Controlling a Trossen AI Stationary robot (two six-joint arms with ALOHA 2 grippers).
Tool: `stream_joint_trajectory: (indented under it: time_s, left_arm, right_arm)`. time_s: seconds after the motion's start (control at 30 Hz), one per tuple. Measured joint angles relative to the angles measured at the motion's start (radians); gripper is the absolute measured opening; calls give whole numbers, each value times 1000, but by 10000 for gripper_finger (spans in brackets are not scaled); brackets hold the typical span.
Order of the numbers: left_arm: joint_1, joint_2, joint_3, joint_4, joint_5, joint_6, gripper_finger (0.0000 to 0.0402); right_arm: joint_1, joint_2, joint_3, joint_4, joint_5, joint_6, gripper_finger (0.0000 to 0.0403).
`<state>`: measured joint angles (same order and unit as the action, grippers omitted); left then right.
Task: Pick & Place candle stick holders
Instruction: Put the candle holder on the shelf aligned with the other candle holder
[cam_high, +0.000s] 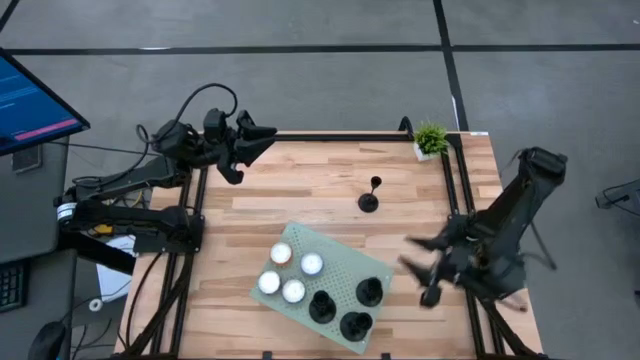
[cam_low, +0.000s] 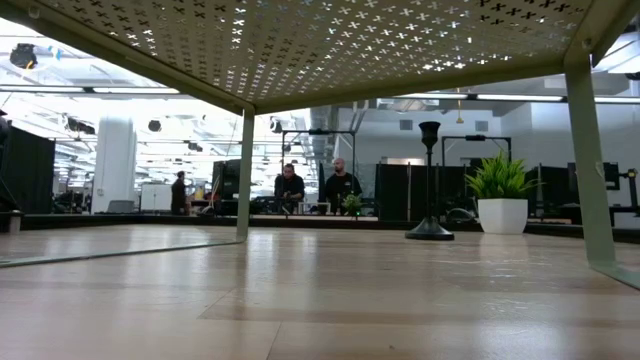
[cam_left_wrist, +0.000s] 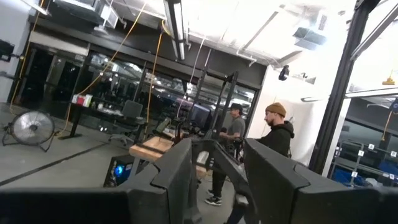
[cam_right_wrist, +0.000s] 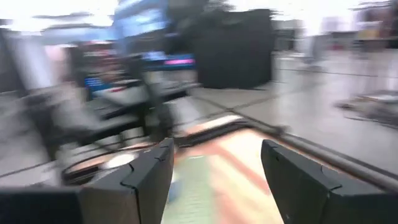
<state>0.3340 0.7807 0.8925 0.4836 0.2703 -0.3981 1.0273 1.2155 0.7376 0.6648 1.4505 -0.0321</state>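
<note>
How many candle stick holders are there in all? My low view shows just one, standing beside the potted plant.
Observer: Four. Three more candle stick holders stand on the green rack above your camera.
Operator: Is either end effector holding one?
Observer: No. The right end effector is open and empty, near the table's right edge beside the rack.
Operator: And the left?
Observer: The left end effector is at the table's far left corner, holding nothing.

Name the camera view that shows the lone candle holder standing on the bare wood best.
The low view: the candle holder shows in full profile, base, stem and cup. The high view gives it small, from above. Neither wrist view shows it.
</note>
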Motion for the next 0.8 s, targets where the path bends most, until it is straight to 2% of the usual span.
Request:
stream_joint_trajectory:
  time_s: [0.07, 0.13, 0.27, 0.5, 0.67, 0.8]
  left_arm:
    - [0, 0, 0, -26, 0, 0, 146]
    - [0, 0, 0, -59, 0, 0, 152]
    - [0, 0, 0, -76, 0, 0, 176]
    - [0, -2, 0, -81, -37, 0, 216]
    - [0, -2, 0, -99, -76, 0, 230]
    - [1, 0, 0, -103, -87, 0, 234]
  right_arm:
    - [22, -70, -1, -2, 116, -69, 231]
    - [7, -149, -22, -5, 117, -119, 230]
    - [-66, -277, -94, -56, 123, -119, 230]
    - [-181, -410, -290, -108, 119, 38, 230]
    - [-244, -455, -437, -113, 50, 170, 230]
    - [-322, -457, -518, -185, -91, 320, 230]
